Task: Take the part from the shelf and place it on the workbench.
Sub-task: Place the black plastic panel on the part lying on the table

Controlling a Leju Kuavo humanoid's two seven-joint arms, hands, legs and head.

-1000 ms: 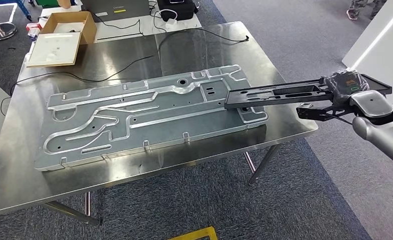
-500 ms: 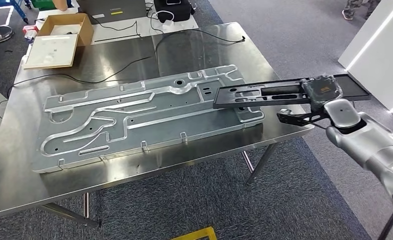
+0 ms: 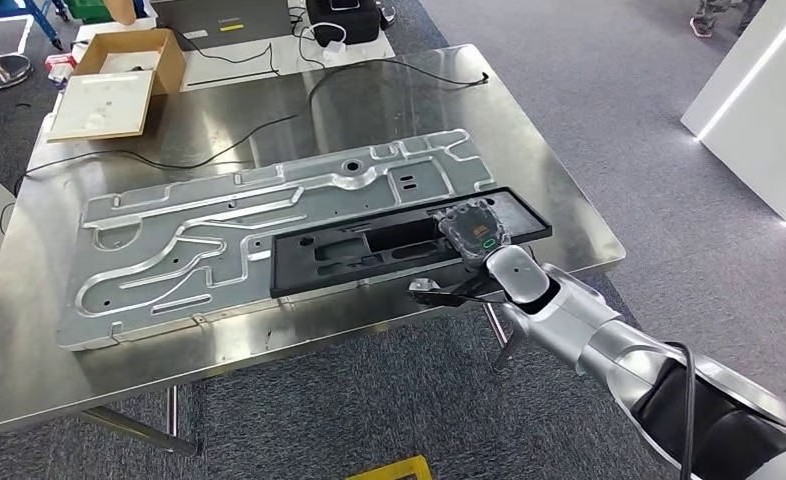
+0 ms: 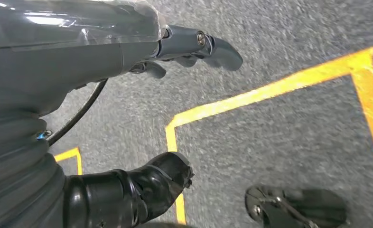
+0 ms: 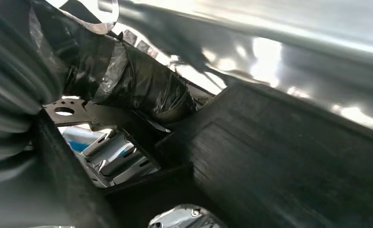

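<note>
Head view showed the right hand (image 3: 474, 232) gripping the black part (image 3: 389, 245) over the workbench (image 3: 559, 215), still moving it above the metal panel (image 3: 219, 225). Placing step was in hand; release was not due yet. Left hand (image 4: 194, 45) hung beside the robot, holding nothing.

A steel bench (image 3: 389, 105) stands on grey carpet (image 3: 609, 120). A large embossed metal plate (image 3: 199, 240) lies flat across most of its top, reaching close to the near edge. At the far left corner sits an open cardboard box (image 3: 134, 55), with a flat pale tray (image 3: 99, 105) just in front of it. A black cable (image 3: 269, 125) trails across the far part of the top. A yellow line (image 3: 394, 468) marks the floor in front of the bench.
</note>
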